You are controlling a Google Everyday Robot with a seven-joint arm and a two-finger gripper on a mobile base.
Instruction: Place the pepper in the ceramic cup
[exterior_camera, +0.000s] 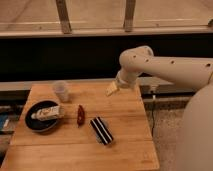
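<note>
The pepper (80, 114) is a slim dark red chili lying on the wooden table (125, 135), left of centre. The ceramic cup (61, 91) is a small pale cup standing upright near the table's far left edge, behind and left of the pepper. My gripper (111, 89) hangs from the white arm over the far middle of the table, to the right of the cup and beyond the pepper, apart from both. Nothing shows in it.
A black round dish (41, 120) with a pale wrapped item (46, 113) on it sits at the left. A black block with white stripes (101, 130) lies right of the pepper. A dark wall and window rail run behind the table.
</note>
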